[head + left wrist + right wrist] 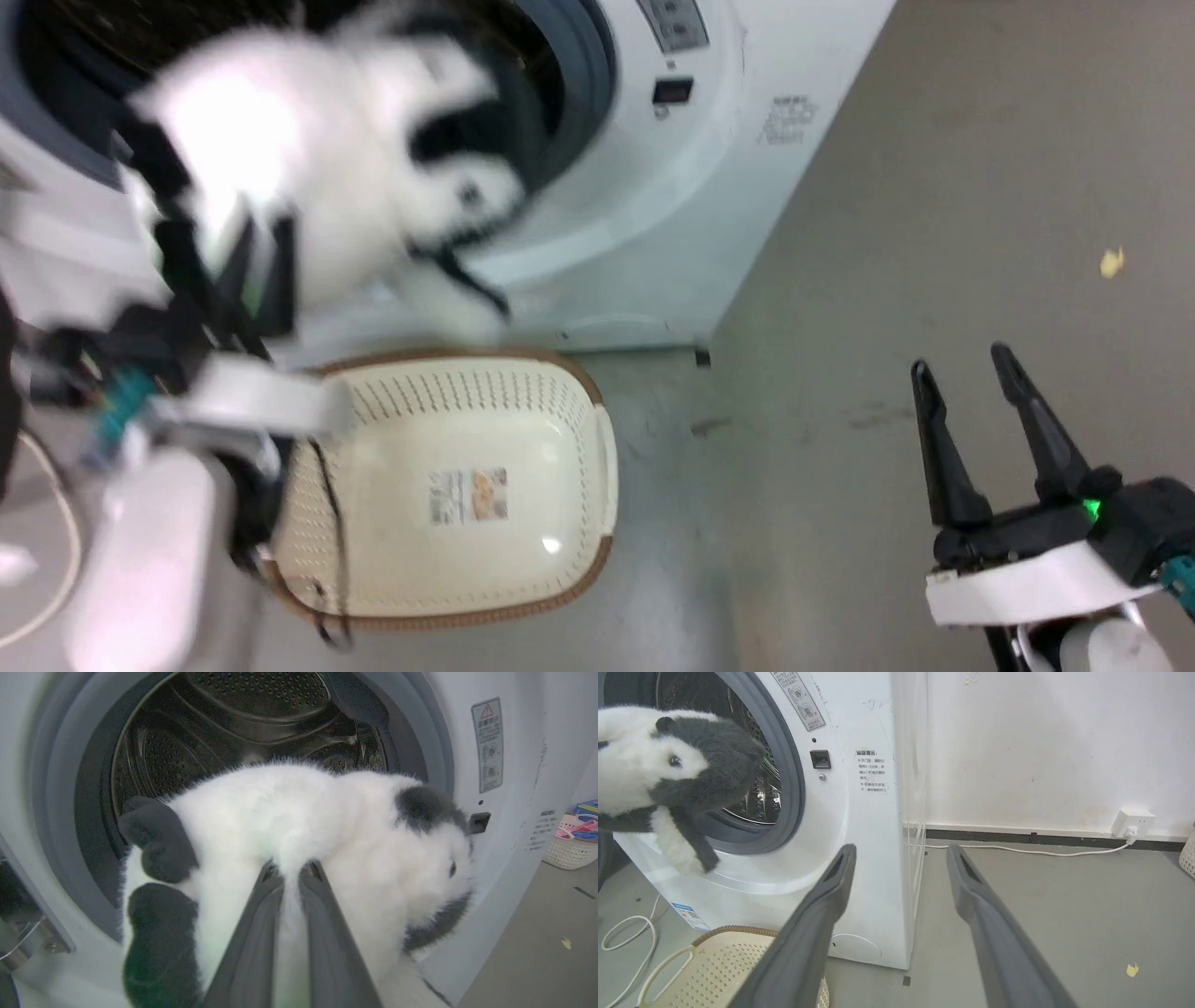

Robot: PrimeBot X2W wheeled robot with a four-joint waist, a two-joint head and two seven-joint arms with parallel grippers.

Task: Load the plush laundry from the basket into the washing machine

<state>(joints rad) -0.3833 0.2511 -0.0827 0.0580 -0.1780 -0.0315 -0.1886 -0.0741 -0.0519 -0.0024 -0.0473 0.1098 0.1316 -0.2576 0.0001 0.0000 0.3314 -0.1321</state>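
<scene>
"Two grippers, one busy: the left gripper point(293, 870) has its fingers pinched together on a tuft of white fur on the plush laundry point(327, 826). Where is the toy from your side?"

"Held in the air right at the mouth of the washing machine point(859, 812), above the basket point(551, 439). Whether any of it is past the grey door seal point(56, 788), I cannot tell."

"The head view blurs it. What does the left wrist view add?"

"The steel drum point(233, 728) behind it, and how the toy lies: long axis across the opening, black limbs at that view's left, head at its right with the eye facing right."

"And the right wrist view?"

"The head from the other side, black ear up, one limb dangling below it. Also a wall socket point(1132, 820) with a white cable point(1017, 851)."

"The right gripper point(960, 358)?"

"Off to the side over the grey floor point(934, 233), well apart from the machine, fingers spread, holding nothing. The head view gives me the basket's inside: a paper label point(469, 495) on the bottom."
</scene>
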